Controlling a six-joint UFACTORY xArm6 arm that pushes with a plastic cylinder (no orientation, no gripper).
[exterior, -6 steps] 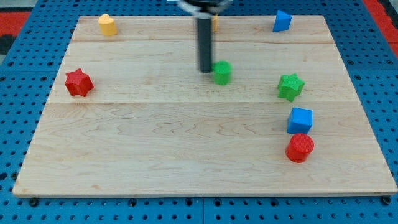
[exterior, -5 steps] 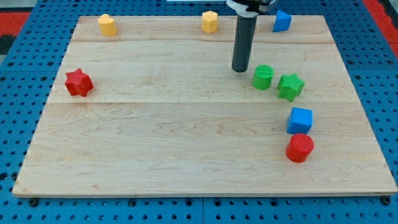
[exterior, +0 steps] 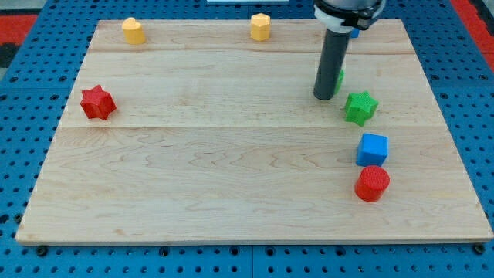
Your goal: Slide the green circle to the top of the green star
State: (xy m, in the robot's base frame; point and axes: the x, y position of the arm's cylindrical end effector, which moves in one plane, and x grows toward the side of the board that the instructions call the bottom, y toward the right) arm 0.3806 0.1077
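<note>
The green star [exterior: 360, 107] lies on the wooden board [exterior: 193, 170] at the view's right. The green circle [exterior: 340, 79] is almost wholly hidden behind my rod; only a green sliver shows at the rod's right edge, up and to the left of the star. My tip [exterior: 324, 97] rests on the board just left of the star and below-left of the circle's visible sliver.
A blue cube [exterior: 373, 148] and a red cylinder [exterior: 373, 183] sit below the star. A red star [exterior: 97, 102] is at the left. Two yellow blocks [exterior: 133, 30] [exterior: 261, 26] lie along the top edge. A blue block [exterior: 354, 32] peeks from behind the arm.
The green circle has been pushed right from the board's middle and then up toward the star's upper left. My rod has moved right with it and now covers most of it.
</note>
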